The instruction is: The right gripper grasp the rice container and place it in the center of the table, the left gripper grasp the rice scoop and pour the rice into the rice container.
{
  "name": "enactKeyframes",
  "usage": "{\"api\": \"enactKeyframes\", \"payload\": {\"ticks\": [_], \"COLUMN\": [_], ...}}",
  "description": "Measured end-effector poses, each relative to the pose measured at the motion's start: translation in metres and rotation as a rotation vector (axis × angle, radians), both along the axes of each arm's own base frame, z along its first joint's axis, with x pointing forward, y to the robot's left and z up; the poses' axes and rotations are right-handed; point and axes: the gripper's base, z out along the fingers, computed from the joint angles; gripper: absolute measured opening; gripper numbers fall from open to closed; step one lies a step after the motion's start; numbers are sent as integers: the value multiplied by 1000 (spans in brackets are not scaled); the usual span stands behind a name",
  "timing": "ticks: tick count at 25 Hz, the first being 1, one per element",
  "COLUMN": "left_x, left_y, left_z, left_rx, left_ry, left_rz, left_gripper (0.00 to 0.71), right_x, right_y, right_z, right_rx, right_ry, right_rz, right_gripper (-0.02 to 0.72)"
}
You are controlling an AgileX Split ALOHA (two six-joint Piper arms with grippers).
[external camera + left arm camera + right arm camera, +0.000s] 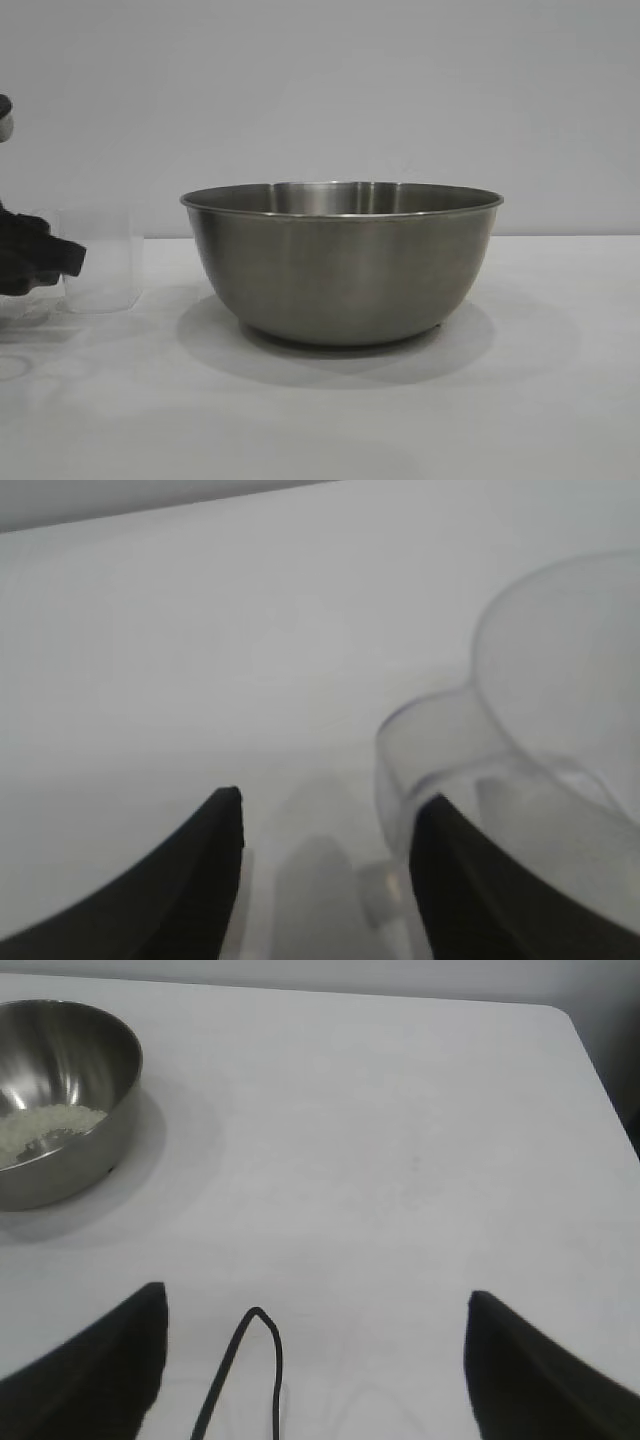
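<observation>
White tabletop, steel rice container centred, rice inside.
Light, slippery rice scoop is best taken by its loop handle, beside the parted left hand; right hand is spread, empty.

White table, steel rice container at centre, clear rice scoop upright near its left edge

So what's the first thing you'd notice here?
The big shiny rice container stands in the middle of the white table, with rice already heaped inside it. At the exterior view's left edge, the empty-looking clear rice scoop stands upright, with the left gripper open at its handle.
</observation>
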Motion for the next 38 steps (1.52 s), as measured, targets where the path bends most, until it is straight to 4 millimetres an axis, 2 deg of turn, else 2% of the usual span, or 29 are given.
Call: {"api": "enactKeyframes", "payload": {"ticks": [1, 2, 7, 17, 21, 24, 29, 33, 38], "left_x": [-3, -6, -26, -55, -60, -63, -68, -69, -64], "left_y": [1, 2, 6, 8, 8, 7, 7, 5, -2], "left_z": [1, 4, 17, 62, 83, 91, 93, 89, 98], "left_rx": [-1, 0, 2, -30, -51, -57, -63, -70, -43], "left_ry": [2, 5, 7, -108, -184, -176, -110, 19, 184], "left_rz": [0, -2, -38, -125, -147, -164, -171, -180, -230], "left_gripper": [368, 349, 349, 349, 349, 349, 349, 349, 349], "right_x": [0, 0, 0, 0, 0, 0, 0, 0, 0], "right_y": [0, 0, 0, 0, 0, 0, 0, 0, 0], "right_z": [0, 0, 0, 0, 0, 0, 0, 0, 0], "right_rx": [0, 0, 0, 0, 0, 0, 0, 0, 0], "right_ry": [0, 0, 0, 0, 0, 0, 0, 0, 0], "right_rz": [0, 0, 0, 0, 0, 0, 0, 0, 0], "right_gripper": [522, 522, 522, 522, 522, 522, 522, 522, 522]}}
